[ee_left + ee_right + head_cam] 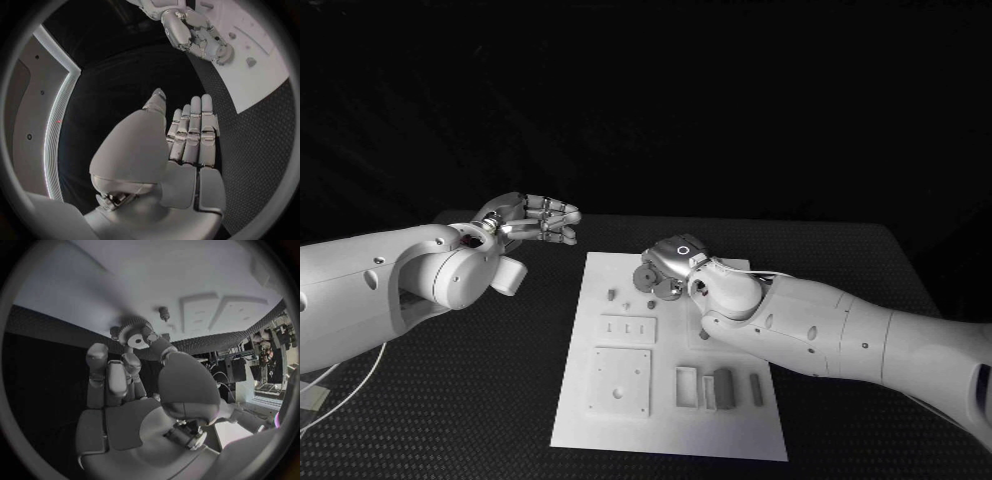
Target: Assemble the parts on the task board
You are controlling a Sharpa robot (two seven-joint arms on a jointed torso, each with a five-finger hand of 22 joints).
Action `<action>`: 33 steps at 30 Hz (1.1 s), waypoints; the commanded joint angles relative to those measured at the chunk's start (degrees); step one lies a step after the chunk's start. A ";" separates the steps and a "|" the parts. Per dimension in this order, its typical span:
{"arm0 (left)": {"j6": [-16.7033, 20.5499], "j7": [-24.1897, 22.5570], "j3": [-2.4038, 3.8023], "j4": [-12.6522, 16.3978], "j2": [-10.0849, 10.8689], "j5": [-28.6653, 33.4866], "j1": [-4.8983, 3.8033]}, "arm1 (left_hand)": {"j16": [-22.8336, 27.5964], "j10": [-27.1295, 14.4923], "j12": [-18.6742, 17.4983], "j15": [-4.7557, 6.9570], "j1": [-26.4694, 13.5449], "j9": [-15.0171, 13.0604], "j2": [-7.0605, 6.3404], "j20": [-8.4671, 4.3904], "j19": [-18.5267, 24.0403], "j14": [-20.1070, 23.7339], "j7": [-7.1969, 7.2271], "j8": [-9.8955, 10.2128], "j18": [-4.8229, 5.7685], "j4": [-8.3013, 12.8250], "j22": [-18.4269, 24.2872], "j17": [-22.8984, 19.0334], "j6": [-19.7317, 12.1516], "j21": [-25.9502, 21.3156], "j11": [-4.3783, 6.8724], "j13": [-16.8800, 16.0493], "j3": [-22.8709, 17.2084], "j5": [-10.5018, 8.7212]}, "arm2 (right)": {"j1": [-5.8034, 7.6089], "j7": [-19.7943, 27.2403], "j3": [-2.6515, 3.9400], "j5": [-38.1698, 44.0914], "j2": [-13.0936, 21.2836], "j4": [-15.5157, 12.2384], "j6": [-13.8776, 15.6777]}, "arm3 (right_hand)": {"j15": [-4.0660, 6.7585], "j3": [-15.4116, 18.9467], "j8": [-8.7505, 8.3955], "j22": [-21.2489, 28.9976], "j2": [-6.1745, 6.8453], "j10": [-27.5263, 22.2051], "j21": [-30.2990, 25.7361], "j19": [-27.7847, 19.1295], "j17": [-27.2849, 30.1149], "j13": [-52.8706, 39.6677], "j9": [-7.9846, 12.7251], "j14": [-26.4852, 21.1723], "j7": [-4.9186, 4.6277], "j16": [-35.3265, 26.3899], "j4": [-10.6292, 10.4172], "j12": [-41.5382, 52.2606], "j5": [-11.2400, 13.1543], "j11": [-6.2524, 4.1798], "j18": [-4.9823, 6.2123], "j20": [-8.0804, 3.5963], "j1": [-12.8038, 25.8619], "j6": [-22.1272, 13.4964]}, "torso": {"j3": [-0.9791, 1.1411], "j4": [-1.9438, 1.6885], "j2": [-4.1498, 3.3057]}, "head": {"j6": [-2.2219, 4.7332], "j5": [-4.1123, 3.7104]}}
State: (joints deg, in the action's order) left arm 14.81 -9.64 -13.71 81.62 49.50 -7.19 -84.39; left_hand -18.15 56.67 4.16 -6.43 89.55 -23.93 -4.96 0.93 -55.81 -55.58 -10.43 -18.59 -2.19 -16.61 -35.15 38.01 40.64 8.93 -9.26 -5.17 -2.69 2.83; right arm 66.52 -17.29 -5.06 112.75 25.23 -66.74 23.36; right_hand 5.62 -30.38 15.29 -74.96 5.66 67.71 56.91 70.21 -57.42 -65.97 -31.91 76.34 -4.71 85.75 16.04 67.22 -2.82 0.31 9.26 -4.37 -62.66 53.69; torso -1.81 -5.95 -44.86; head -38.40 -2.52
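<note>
Head view has the right hand low over the far end of the white board, fingers pinching a small toothed gear. Right wrist view shows that gear at the fingertips, just above the board beside a small peg. Off the board's left side, the left hand hangs above the black table; the left wrist view shows its fingers straight, side by side and empty.
</note>
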 commanded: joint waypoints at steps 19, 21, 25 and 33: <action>-0.61 -0.50 0.06 0.14 -0.06 -0.24 -0.10 | 0.25 -0.28 -0.25 -0.16 -0.29 0.07 -0.51 -0.07 -0.43 -0.26 -0.03 0.23 -1.02 -0.06 -0.02 0.12 0.07 -0.24 0.14 0.07 0.18 0.01 | -0.03 0.88 -0.09 -2.14 -0.79 1.47 -1.75 | -0.42 -0.68 -1.64 -0.73 0.32 -0.80 -0.35 0.12 0.96 1.12 0.94 -0.37 -2.66 -0.56 0.17 -1.17 -0.18 0.63 5.74 0.13 1.08 -0.59 | -0.03 0.04 0.02 | -0.21 0.10; -0.62 -0.48 0.06 0.14 -0.08 -0.26 -0.10 | 0.26 -0.28 -0.25 -0.16 -0.29 0.07 -0.52 -0.07 -0.43 -0.26 -0.03 0.23 -1.02 -0.05 -0.02 0.13 0.07 -0.24 0.14 0.07 0.17 0.01 | -0.03 0.97 -0.09 -2.70 -0.84 1.50 -1.76 | -0.76 -0.77 -2.36 -0.73 0.63 -0.77 -0.41 0.13 1.11 1.26 1.38 -0.42 -3.03 -0.62 0.10 -1.22 -0.19 0.99 5.74 0.12 1.18 -1.71 | -0.01 0.03 0.00 | -0.23 0.10; -0.68 -0.35 0.06 0.19 -0.06 -1.08 -0.10 | 0.37 -0.28 -0.23 -0.12 0.91 0.07 -1.13 -0.10 -0.44 -0.30 0.01 0.22 -1.06 0.18 -0.04 0.27 0.09 -0.32 0.21 0.07 0.08 0.01 | -0.03 0.94 -0.10 -3.29 -0.79 1.59 -2.06 | -0.98 -0.93 -3.77 -0.73 1.31 -0.85 -0.49 0.19 1.26 1.46 2.22 -0.47 -3.23 -0.67 -0.03 -1.30 -0.19 1.18 5.74 0.08 1.29 -4.14 | 0.01 0.04 0.00 | -0.25 0.13; -0.65 -0.36 0.06 0.17 -0.03 -1.00 -0.10 | 0.51 -0.34 -0.25 -0.20 0.44 0.07 -1.13 -0.01 -0.52 -0.34 -0.03 0.24 -0.98 -0.13 -0.08 0.42 0.05 -0.38 0.19 0.09 0.25 0.00 | -0.03 1.10 -0.10 -4.74 -0.62 1.83 -3.07 | -1.06 -1.09 -4.49 -0.73 1.98 -0.98 -0.62 0.23 1.49 1.64 2.71 -0.57 -3.35 -0.76 -0.47 -1.34 -0.18 1.28 5.74 0.04 1.62 -5.56 | 0.00 0.04 0.01 | -0.31 0.16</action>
State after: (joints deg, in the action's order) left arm 14.81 -9.60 -13.70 81.66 49.55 -7.80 -84.41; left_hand -17.92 56.67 4.16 -6.43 90.38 -23.93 -5.96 0.93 -55.81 -55.58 -10.43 -18.59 -2.56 -16.61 -35.15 38.35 40.64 8.93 -9.26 -5.17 -2.69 2.83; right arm 66.52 -16.61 -5.14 109.15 24.58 -64.92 21.79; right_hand 4.99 -31.28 11.18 -74.96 7.03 66.74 56.68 70.01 -55.97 -64.38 -29.25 75.71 -8.08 85.29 15.78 66.12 -2.83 1.25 9.28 -4.17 -61.03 48.65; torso -1.79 -5.92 -44.84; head -38.69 -2.37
